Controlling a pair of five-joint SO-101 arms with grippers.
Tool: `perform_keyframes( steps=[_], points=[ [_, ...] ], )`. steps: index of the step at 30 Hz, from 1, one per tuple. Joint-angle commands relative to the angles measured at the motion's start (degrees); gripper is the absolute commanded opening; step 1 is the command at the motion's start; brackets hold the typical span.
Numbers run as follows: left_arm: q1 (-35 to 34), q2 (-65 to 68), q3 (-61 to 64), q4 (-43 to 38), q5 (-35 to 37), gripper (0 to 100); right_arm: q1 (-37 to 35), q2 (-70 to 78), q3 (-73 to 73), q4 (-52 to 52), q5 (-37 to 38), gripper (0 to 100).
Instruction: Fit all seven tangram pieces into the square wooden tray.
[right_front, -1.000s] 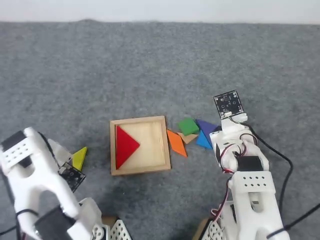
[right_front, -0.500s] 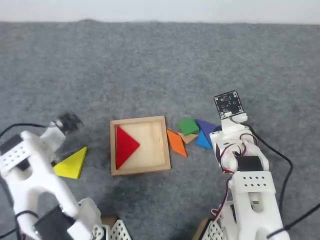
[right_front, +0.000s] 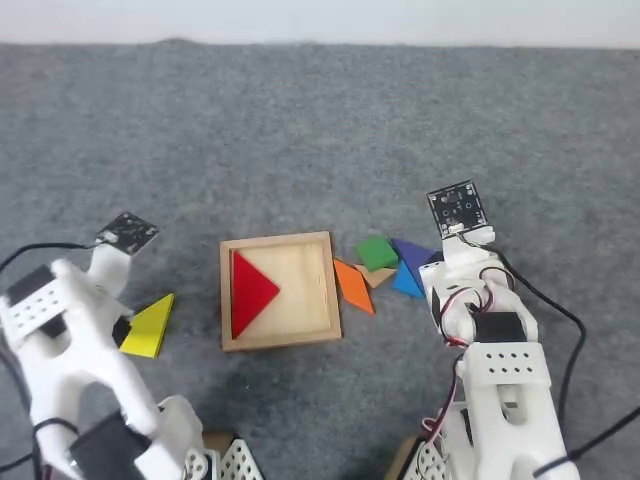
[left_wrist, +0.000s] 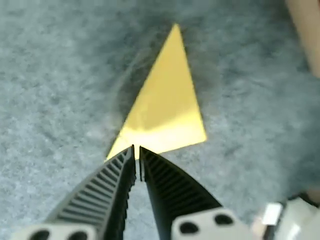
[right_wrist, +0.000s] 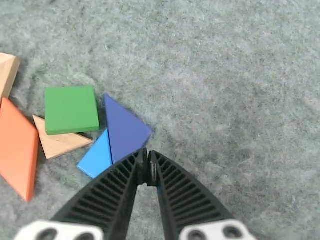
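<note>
The square wooden tray (right_front: 275, 241) holds a red triangle (right_front: 250, 290) against its left wall. A yellow triangle (right_front: 152, 324) lies on the carpet left of the tray. My left gripper (left_wrist: 136, 152) is shut and empty, its tips at the yellow triangle's (left_wrist: 162, 107) near edge. Right of the tray lie an orange parallelogram (right_front: 353, 284), a green square (right_front: 376, 252), a tan triangle (right_front: 377, 276), a purple triangle (right_front: 412, 250) and a blue triangle (right_front: 407, 281). My right gripper (right_wrist: 148, 157) is shut and empty, its tips at the purple triangle's near right edge.
Grey carpet covers the whole table. The left arm (right_front: 60, 320) stands over the yellow triangle's left part. The right arm (right_front: 480, 310) rises just right of the piece cluster. Open carpet stretches behind the tray.
The left arm has swung its wrist up and out over the yellow triangle, which was mostly hidden earlier and is now only partly covered. The right arm has kept still.
</note>
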Motion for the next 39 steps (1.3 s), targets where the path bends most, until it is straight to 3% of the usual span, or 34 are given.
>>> perform_keyframes(
  steps=[1,10,12,16,19,22,25,36,39],
  points=[
    [2.0,-1.2,-3.2,6.2,0.7,2,0.7,-0.4,-2.5,-0.7,0.7,0.9],
    [2.6,-1.2,-1.8,9.4,4.0,1,0.7,-0.4,-2.5,-0.7,0.7,0.9],
    [1.9,-1.7,-2.2,6.7,12.6,1,0.7,-0.4,-2.5,-0.7,0.7,0.9],
    [-5.2,-1.8,-3.0,-6.8,43.6,1,0.7,-0.4,-2.5,-0.6,0.7,0.9],
    [-8.4,-1.3,-2.8,-9.0,55.0,1,0.7,-0.4,-2.5,-0.6,0.7,0.9],
    [-6.8,-1.8,-1.4,-6.2,57.6,1,0.7,-0.4,-2.5,-0.6,0.7,0.9],
    [-2.2,-1.3,-1.1,-3.2,50.0,1,0.7,-0.4,-2.5,-0.6,0.7,0.9],
    [5.2,-1.2,-0.3,-2.4,-12.5,1,0.7,-0.4,-2.5,-0.6,0.7,0.9],
    [7.5,-1.3,1.4,-2.3,-22.5,1,0.7,-0.4,-2.5,-0.6,0.7,0.9]
  ],
)
